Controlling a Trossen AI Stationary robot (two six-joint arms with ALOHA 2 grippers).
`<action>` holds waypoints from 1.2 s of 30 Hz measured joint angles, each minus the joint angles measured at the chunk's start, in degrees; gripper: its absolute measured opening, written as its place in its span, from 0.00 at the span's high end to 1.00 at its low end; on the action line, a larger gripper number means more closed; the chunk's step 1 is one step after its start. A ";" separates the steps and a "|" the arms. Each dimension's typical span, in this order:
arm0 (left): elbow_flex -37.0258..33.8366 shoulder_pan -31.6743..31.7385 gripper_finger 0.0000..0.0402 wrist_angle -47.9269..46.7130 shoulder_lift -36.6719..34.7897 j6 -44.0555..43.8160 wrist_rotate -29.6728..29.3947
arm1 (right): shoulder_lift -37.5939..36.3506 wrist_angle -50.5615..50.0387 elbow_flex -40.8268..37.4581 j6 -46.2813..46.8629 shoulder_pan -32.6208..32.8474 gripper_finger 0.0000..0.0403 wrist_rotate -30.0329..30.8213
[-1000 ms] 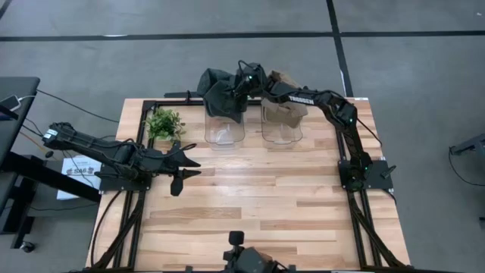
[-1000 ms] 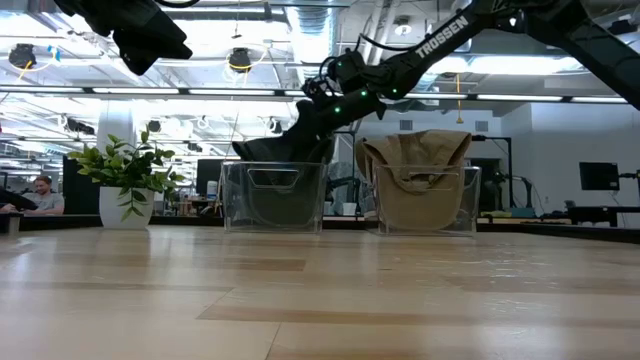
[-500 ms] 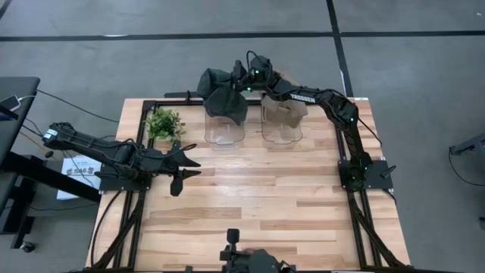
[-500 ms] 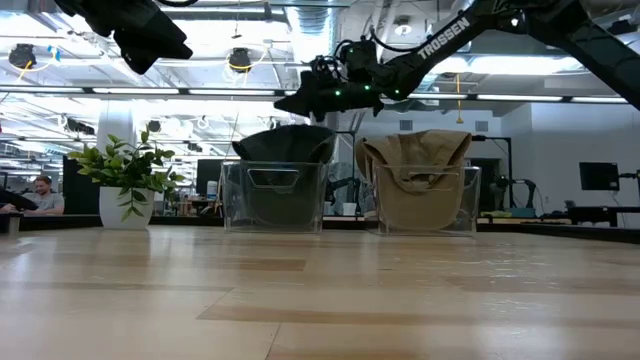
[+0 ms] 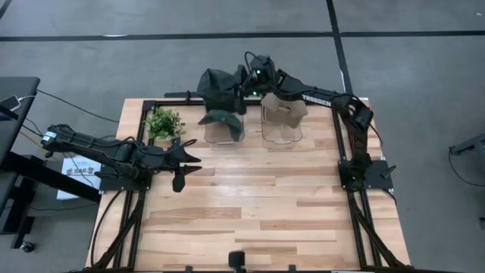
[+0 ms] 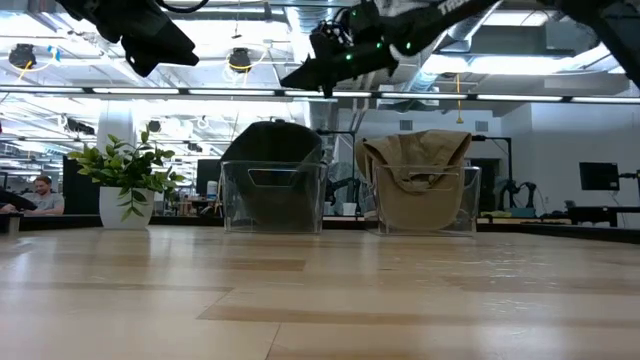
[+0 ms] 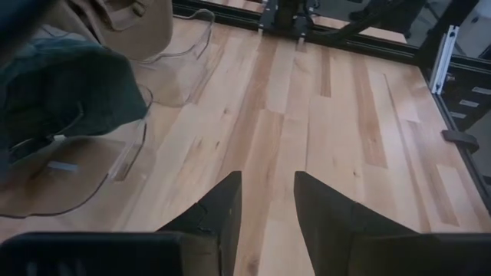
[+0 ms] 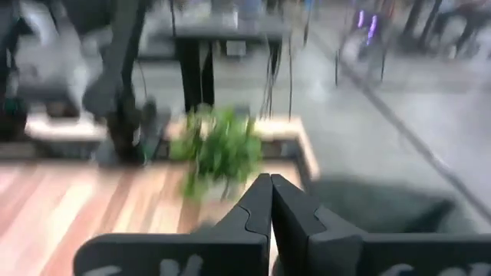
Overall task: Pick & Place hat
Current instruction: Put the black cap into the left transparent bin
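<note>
Two end effectors: right end effector (image 6: 300, 78) pinched shut on nothing, raised above the far bins; left end effector (image 5: 188, 168) parted and empty, waiting over the counter (image 5: 258, 212) at its near left. Dark hat (image 5: 220, 97) draped over the left clear bin (image 5: 224, 133), crown standing up above the rim. Tan hat (image 6: 415, 165) fills the neighbouring bin. Plant (image 5: 163, 123) beside. Risk: protruding hat could slide off.

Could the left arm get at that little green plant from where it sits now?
Probably yes. The left gripper hovers with open jaws beside the plant, with only bare table between them.
</note>
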 joint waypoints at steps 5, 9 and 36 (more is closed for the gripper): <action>0.00 -0.02 0.71 0.00 0.00 0.00 0.02 | -3.67 -15.95 -0.02 -6.30 5.47 1.00 12.33; 0.00 -0.02 0.71 -0.02 0.00 0.00 0.02 | -4.90 -23.09 -0.04 -7.86 10.78 1.00 19.28; 0.00 -0.09 0.71 0.02 0.00 -1.09 0.43 | 5.95 -23.35 -0.13 -13.68 10.80 1.00 57.16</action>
